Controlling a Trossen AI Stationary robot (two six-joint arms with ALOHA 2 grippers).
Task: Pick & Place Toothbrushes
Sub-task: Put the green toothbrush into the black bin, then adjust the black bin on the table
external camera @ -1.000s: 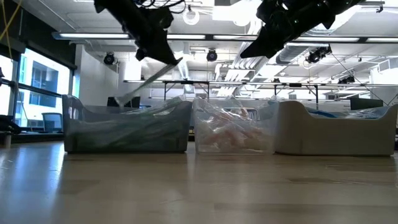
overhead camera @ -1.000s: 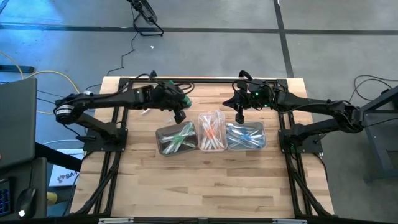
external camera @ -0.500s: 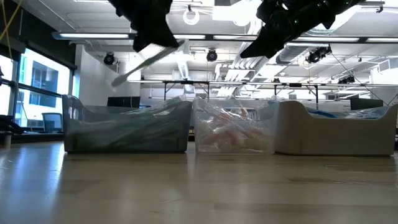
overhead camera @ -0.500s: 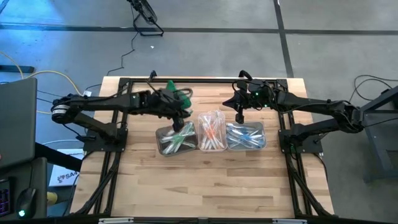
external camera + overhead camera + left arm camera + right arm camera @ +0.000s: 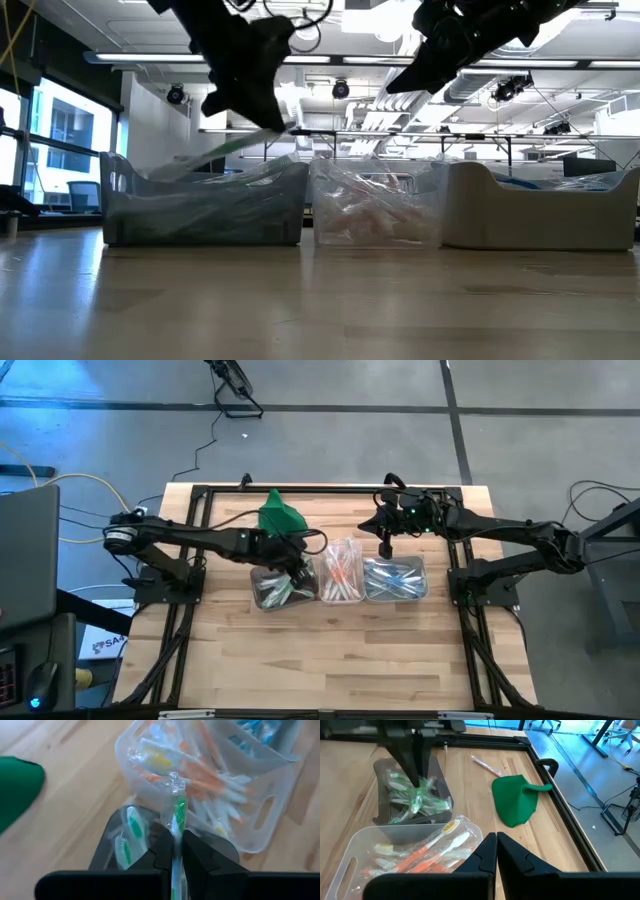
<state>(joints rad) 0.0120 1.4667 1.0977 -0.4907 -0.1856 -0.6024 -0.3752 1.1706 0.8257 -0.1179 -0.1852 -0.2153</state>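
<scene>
While the left tool (image 5: 176,851) is clenched on a wrapped green toothbrush (image 5: 176,822), it hangs over the leftmost of three clear tubs that sit in a row on the wooden worktop (image 5: 340,650). That left tub (image 5: 275,585) already contains green toothbrushes (image 5: 412,800); the middle tub (image 5: 340,575), touching it, holds orange ones, and the right tub (image 5: 396,580) holds blue ones. Seen from the level camera, the brush slants down from the tool toward the left tub's rim, its free end low and close to the pile. To do this step well, it seems wise to keep the brush centred over the left tub, well clear of the wall shared with the orange tub, and to lower it until the free end lies inside the rim before letting go, since a slanted brush let go too high could tip out. A green cloth-like lump (image 5: 281,516) lies on the worktop behind the tubs, and one more orange toothbrush (image 5: 487,765) lies loose near the far edge. The right tool (image 5: 496,845) is clenched on nothing and waits above the far edge of the right tub.
</scene>
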